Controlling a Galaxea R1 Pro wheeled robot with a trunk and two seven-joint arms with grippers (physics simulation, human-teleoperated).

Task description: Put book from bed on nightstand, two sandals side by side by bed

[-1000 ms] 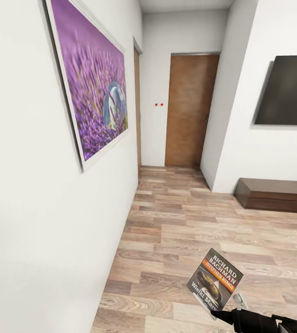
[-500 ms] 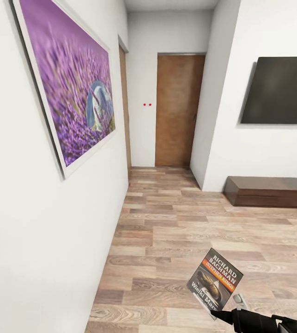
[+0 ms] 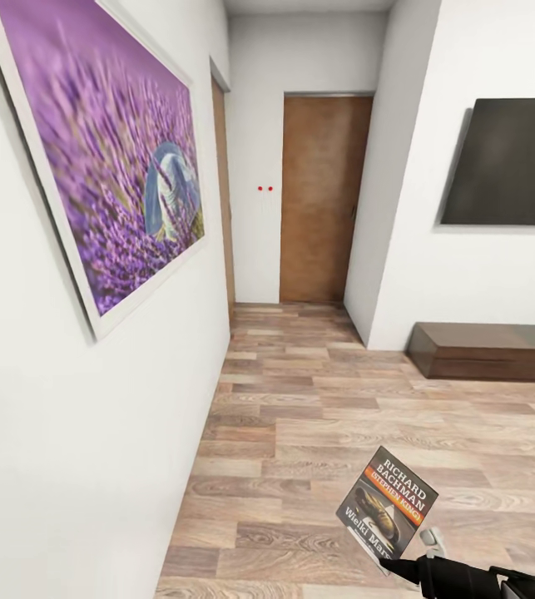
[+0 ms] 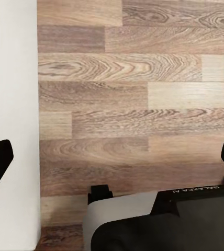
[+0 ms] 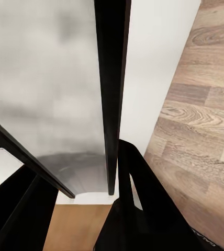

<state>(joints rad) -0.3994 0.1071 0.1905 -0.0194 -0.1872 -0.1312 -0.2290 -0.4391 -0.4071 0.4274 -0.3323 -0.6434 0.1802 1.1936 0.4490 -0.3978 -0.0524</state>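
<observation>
Room: white walls and a wood plank floor (image 3: 342,416), with a passage leading toward 12 o'clock in the head view.
Door: brown wooden door (image 3: 324,200) at the far end of the passage, shut.
Picture: large framed purple flower print (image 3: 101,158) on the wall at 10 o'clock.
TV: black wall TV (image 3: 512,162) at 2 o'clock.
Bench: long low dark bench (image 3: 487,351) on the floor under the TV, against the wall.
Book: the book (image 3: 388,502) is at 5 o'clock in the head view, held up off the floor, tilted, cover facing the camera.
Right gripper: right gripper (image 3: 393,566) has its black fingers closed on the book's lower corner.
Left gripper: left gripper (image 4: 112,162) has its two fingertips well apart at the frame edges of the left wrist view, nothing between them, plank floor and white wall beyond.
</observation>
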